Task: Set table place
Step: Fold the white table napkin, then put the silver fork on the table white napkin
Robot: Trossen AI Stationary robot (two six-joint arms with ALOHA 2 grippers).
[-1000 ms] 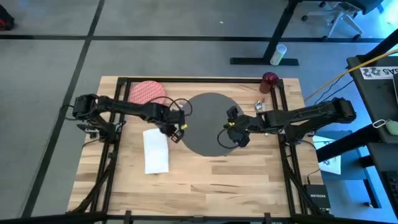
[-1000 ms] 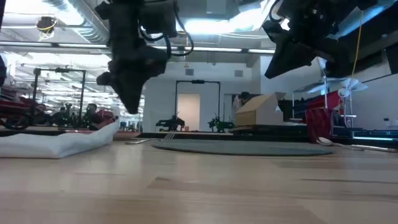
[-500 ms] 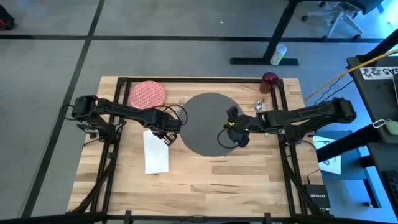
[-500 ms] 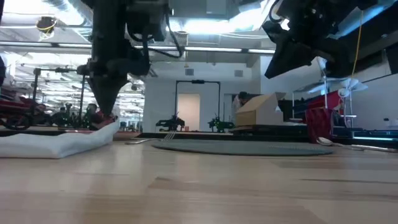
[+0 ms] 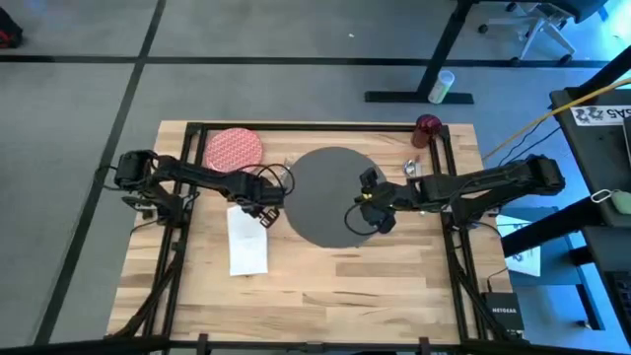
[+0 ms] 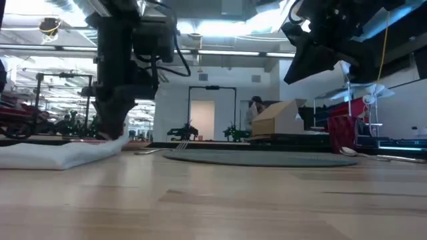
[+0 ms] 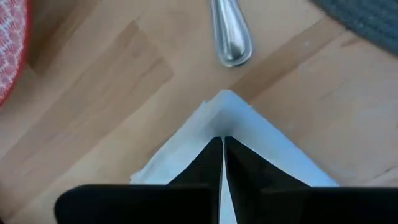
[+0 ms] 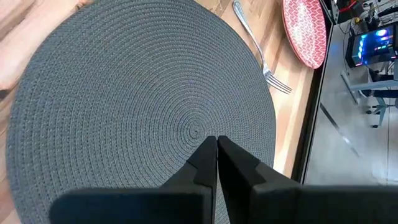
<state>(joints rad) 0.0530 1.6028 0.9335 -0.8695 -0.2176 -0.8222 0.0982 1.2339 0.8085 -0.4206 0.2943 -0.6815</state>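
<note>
The left gripper (image 5: 262, 211) is down at the far corner of the white napkin (image 5: 246, 240), its fingers (image 7: 208, 163) pressed narrowly together with the napkin's corner right at their tips; whether any cloth is actually pinched between them cannot be told. The napkin lies flat on the table (image 5: 325, 291), left of its middle, with its long sides running toward the near edge. The red patterned plate (image 5: 234, 149) sits near the far left corner, well apart from the dark grey round mat (image 5: 325, 182) that lies at the middle of the table toward the far edge. A fork (image 8: 261, 59) lies on the bare wood between mat and plate, close by the mat's rim. The right gripper (image 5: 373, 215) hangs above the right part of the mat, its fingers (image 8: 205, 163) closed together on nothing. The small dark red cup (image 5: 427, 125) stands at the far right corner, and more silver cutlery (image 5: 411, 168) lies just right of the mat.
</note>
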